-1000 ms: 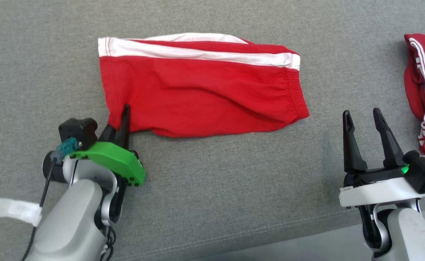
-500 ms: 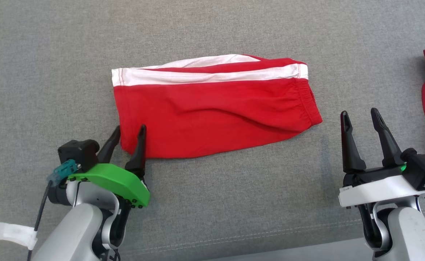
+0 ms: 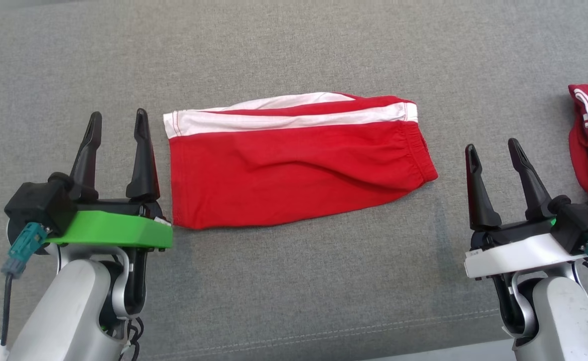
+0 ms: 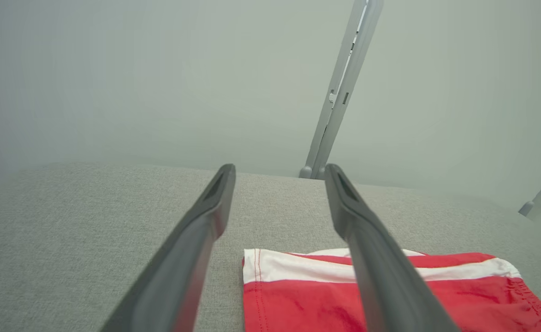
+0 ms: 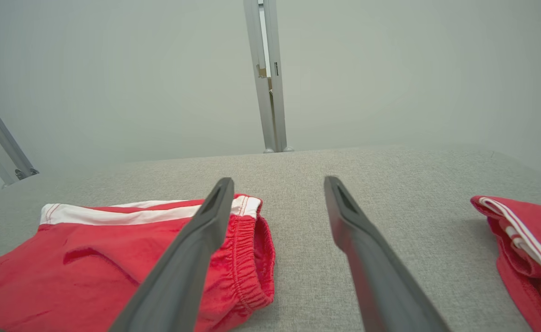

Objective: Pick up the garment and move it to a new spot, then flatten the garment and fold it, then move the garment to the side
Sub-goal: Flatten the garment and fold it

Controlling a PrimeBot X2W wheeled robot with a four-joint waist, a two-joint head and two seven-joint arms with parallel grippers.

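- The left end effector [image 3: 118, 114], pinched shut on the near-left corner of the garment [image 3: 294, 170] a second ago, has let go. It now stands just left of the garment with its fingers spread and nothing between them.
- The garment, red shorts with white stripes along the far edge, lies flat and folded lengthwise at the middle of the grey fabric-covered counter [image 3: 294, 281]. Its elastic waistband points right and its hemmed leg opening points left.
- In the left wrist view the left end effector [image 4: 279, 168] points past the hemmed corner of the garment [image 4: 307, 299], its right finger crossing over the cloth.
- The right end effector [image 3: 492, 145] has stayed released, empty, near the waistband end but apart from it.
- In the right wrist view the right end effector [image 5: 278, 180] has its left finger over the waistband of the garment [image 5: 90, 263].
- A second red garment [image 3: 587, 145] with thin white stripes lies folded in layers at the far right of the counter, well apart from the shorts.
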